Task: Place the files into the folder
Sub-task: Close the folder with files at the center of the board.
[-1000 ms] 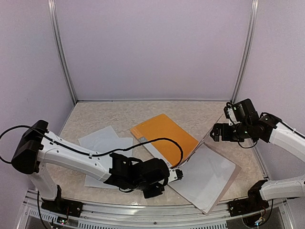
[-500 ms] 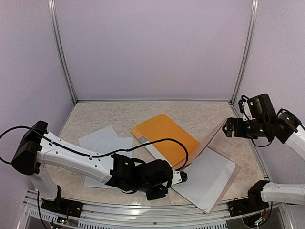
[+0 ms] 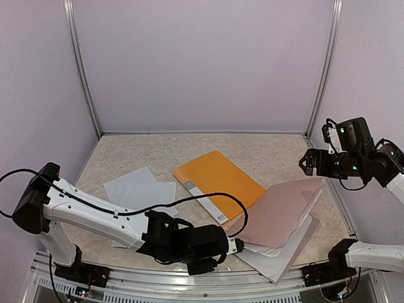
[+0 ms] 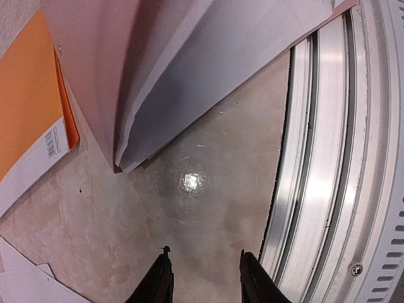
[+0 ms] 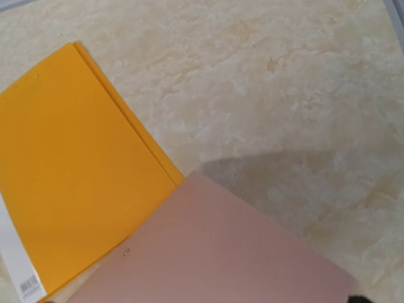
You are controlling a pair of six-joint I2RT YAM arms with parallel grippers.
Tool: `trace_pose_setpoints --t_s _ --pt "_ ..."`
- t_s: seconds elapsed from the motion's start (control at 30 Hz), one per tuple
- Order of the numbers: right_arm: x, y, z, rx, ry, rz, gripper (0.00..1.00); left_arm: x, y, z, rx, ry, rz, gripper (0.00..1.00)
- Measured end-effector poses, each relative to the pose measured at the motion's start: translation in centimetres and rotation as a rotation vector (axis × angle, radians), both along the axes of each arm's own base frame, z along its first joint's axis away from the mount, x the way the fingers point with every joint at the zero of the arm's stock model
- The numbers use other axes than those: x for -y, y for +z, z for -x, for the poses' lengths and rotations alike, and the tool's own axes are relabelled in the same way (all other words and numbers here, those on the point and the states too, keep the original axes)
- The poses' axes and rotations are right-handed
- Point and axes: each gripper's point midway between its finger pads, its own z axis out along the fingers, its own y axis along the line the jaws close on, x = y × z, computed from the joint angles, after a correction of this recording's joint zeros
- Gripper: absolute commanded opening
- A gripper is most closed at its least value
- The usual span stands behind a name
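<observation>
Folder and files lie on a marbled beige tabletop (image 3: pixel 158 151). The flat orange-yellow document folder (image 3: pixel 218 182), with a white strip along one edge, sits mid-table. Left of the folder lie loose white paper sheets (image 3: pixel 136 186), their print too small to read. Right of it, touching its near corner, a pinkish-brown board (image 3: pixel 281 211) covers more white sheets, of which only the near edges show; whether the board lies flat on them is unclear.

The left gripper (image 4: pixel 203 255) hovers low over bare table near the folder's near corner. Its jaws are partly apart with nothing between them, just beside the metal rail (image 4: pixel 328 158). The right gripper (image 3: pixel 305 163) hangs high, right of the folder. Its jaws are spread wide and empty, and its own camera cuts the fingers off almost entirely.
</observation>
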Motion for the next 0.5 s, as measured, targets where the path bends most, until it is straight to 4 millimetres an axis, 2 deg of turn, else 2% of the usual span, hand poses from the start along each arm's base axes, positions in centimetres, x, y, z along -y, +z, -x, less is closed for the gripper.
trace_pose_setpoints --t_s 0.13,0.27,0.33,0.5 --pt "-0.2 -1.7 0.1 -0.035 0.011 0.008 0.98 -0.5 1.2 0.1 -0.019 0.032 0.030 0.41" --pt "-0.6 -5.5 0.5 -0.106 0.030 0.022 0.93 -1.3 3.1 -0.1 -0.084 0.069 0.096 0.49" --pt "-1.0 -8.3 1.0 -0.158 0.044 0.028 0.91 -1.8 4.3 -1.2 -0.142 0.118 0.150 0.54" --pt "-2.7 -14.8 3.3 -0.281 0.103 0.035 0.88 -1.9 7.0 -6.1 -0.277 0.300 0.306 0.63"
